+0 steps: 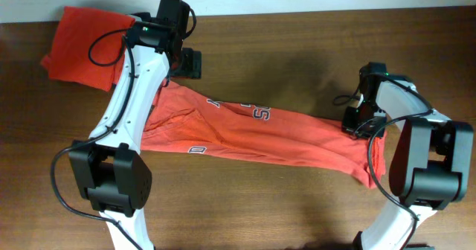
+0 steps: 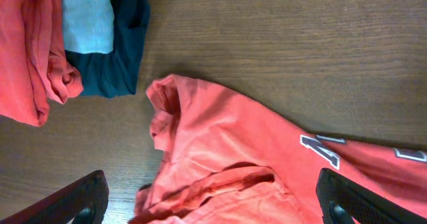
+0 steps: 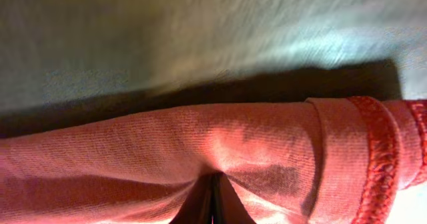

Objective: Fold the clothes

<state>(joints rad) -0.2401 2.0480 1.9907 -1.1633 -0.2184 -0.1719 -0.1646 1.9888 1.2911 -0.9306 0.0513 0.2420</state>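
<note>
The coral-red T-shirt (image 1: 253, 135) lies bunched in a long band across the table, white lettering partly showing. My left gripper (image 1: 186, 62) hovers open above its upper left end; in the left wrist view the shirt (image 2: 227, 151) lies between and under the spread fingers (image 2: 213, 207). My right gripper (image 1: 362, 123) is shut on the shirt's right end; in the right wrist view the cloth (image 3: 200, 144) is pinched between the closed fingers (image 3: 213, 201), with a stitched hem at the right.
A plain orange folded garment (image 1: 85, 45) lies at the back left corner. In the left wrist view it (image 2: 27, 51) sits beside folded grey (image 2: 87, 17) and navy (image 2: 120, 57) garments. Bare wooden table (image 1: 297, 49) lies behind the shirt.
</note>
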